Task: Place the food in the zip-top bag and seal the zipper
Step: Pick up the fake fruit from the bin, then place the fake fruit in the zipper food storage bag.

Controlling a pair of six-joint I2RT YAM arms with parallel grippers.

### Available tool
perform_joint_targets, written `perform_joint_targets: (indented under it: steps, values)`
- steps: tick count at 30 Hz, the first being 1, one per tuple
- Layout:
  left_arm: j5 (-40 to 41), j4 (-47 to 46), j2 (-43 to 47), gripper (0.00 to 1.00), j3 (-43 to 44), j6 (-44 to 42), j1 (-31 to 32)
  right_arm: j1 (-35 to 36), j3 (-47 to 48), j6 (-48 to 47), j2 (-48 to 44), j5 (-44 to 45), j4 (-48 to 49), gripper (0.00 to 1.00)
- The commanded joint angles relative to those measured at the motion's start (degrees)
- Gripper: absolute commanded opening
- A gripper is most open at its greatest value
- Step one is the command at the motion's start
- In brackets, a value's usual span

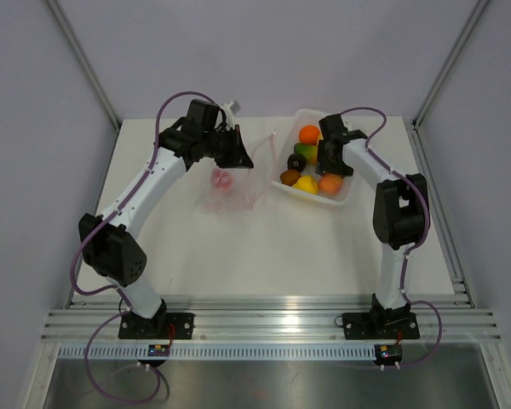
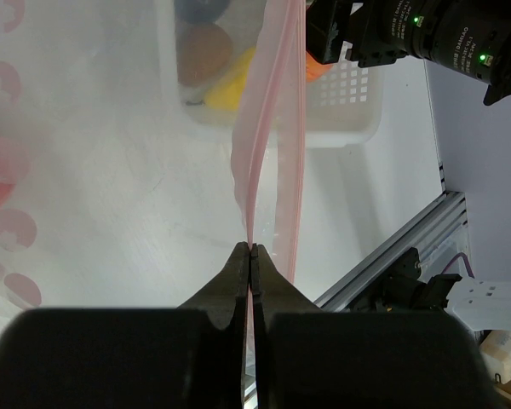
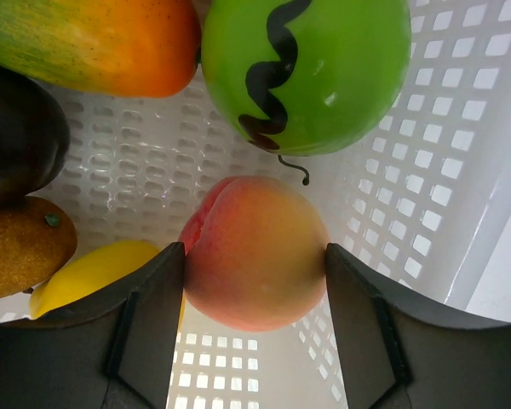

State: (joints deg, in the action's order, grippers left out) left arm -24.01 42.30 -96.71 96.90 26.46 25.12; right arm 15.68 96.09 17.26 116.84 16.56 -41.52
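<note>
- Left tool [image 2: 252, 251] — clamped shut on the zipper [image 2: 272, 128]; zip-top bag [image 1: 238, 198] hangs from the jaws.
- Right tool [image 3: 254, 251] — in the tray [image 3: 460, 128], jaws flanking a peach [image 3: 255, 277]; I cannot tell whether it grips.

Left arm [image 1: 149, 183] and right arm [image 1: 364, 162] share white tubular links and bulky black joint housings; thin purple cables [image 1: 175, 102] loop along each; black base plates [image 1: 157, 326] anchor them; left gripper [image 2: 252, 249] and right gripper [image 3: 255, 260] have matte black fingers.
</note>
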Motion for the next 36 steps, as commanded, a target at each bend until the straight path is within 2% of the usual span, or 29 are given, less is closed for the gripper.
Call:
perform_joint_targets:
  steps: [1,3,13,21,29,36]
  values:
    - [-1.48,-2.40,2.66,0.00,-0.31,0.35,-0.08,-0.04,0.24,0.23,-3.01,-0.74,1.44,0.53]
    - [-1.48,-2.40,2.66,0.00,-0.31,0.26,-0.08,-0.04,-0.38,0.50,-5.55,-0.47,1.44,0.50]
    - [-1.74,-2.58,2.40,0.00,-0.05,0.35,-0.08,0.05,-2.58,0.94,-19.62,1.20,1.35,0.47]
    - [-1.83,-3.10,2.14,0.00,-0.40,0.61,0.01,1.63,-3.28,4.54,-32.00,-8.11,3.28,0.46]
    - [-1.48,-3.28,1.87,0.00,-0.05,1.23,0.01,15.68,2.61,4.54,-31.59,-3.98,2.14,0.46]
    - [-1.13,-2.23,1.26,0.00,2.06,1.05,0.01,20.34,3.40,6.03,-29.21,-7.15,4.25,0.46]
